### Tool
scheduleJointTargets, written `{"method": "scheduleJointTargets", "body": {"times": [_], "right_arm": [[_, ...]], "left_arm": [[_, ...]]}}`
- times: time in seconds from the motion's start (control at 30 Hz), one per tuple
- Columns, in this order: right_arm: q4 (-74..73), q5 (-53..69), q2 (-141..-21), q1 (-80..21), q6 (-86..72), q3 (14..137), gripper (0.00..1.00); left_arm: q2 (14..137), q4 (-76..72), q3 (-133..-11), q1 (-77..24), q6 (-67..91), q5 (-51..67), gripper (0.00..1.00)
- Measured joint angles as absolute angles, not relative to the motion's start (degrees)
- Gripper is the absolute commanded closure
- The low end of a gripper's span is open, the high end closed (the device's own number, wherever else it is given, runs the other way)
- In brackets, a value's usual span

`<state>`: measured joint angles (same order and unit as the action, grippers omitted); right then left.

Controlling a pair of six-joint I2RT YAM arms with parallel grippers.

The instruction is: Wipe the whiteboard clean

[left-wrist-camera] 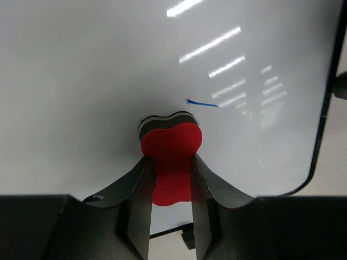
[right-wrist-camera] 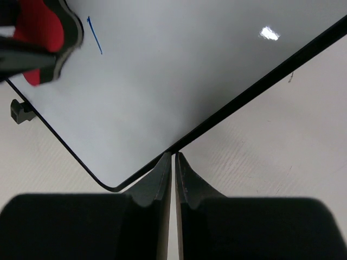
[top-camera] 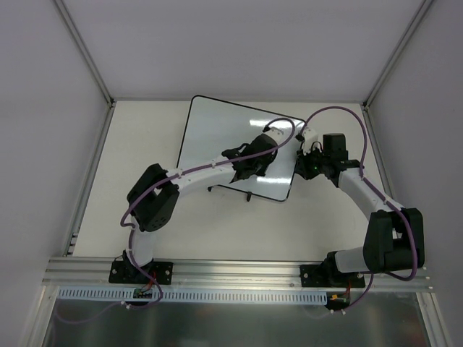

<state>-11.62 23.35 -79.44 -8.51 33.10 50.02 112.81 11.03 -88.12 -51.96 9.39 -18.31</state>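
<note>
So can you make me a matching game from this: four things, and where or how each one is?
Things:
1 eraser
2 blue mark
3 right hand
4 whiteboard

States:
A shut, at the board's black edge
B red, gripped by the left hand
C lying on the table
D short line beside the eraser

Pairs: 1-B, 2-D, 3-A, 4-C

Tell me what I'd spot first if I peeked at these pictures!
The bright red eraser jumps out: the left gripper is pinching it over the big whiteboard lying on the table. Just past the eraser, one small blue line is on the board. The right gripper, shut with nothing in it, has its tips at the board's black edge.
</note>
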Motion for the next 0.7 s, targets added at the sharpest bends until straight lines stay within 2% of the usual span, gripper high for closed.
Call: {"method": "scheduleJointTargets", "body": {"times": [0.37,0.7], "right_arm": [[-11.57,23.18,-79.44,-8.51,33.1,50.02,0.92],[-11.4,23.31,-79.44,-8.62,33.1,50.02,0.92]], "left_arm": [[114.21,9.32,-86.15,-55.31,14.52,-17.19,1.0],[108.36,8.67,-81.62,-47.4,17.04,-17.34,1.0]]}}
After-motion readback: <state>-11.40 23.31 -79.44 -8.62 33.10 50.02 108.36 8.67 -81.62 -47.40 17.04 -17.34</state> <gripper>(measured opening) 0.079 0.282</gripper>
